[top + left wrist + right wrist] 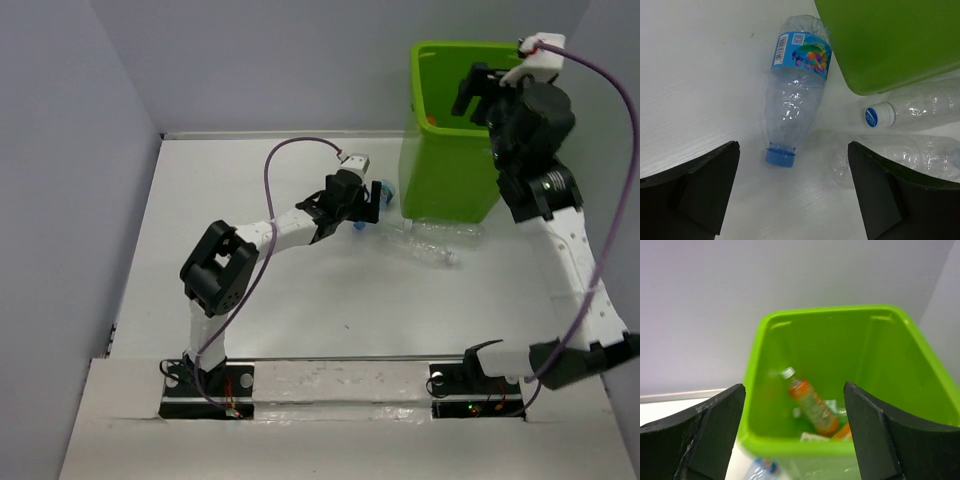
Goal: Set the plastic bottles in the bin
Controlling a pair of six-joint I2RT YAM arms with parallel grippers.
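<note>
The lime-green bin stands at the back right of the table. My right gripper hovers over its mouth, open and empty. Inside the bin lies a blurred orange bottle on other bottles. My left gripper is low over the table beside the bin's left foot, open with nothing between its fingers. Just ahead of it lies a clear bottle with a blue label, its blue cap toward me. Two more clear bottles lie to the right against the bin.
Grey walls close in the table on the left, back and right. The clear bottles lie in front of the bin's base. A purple cable loops over the left arm. White table surface spreads between the arms' bases and the bottles.
</note>
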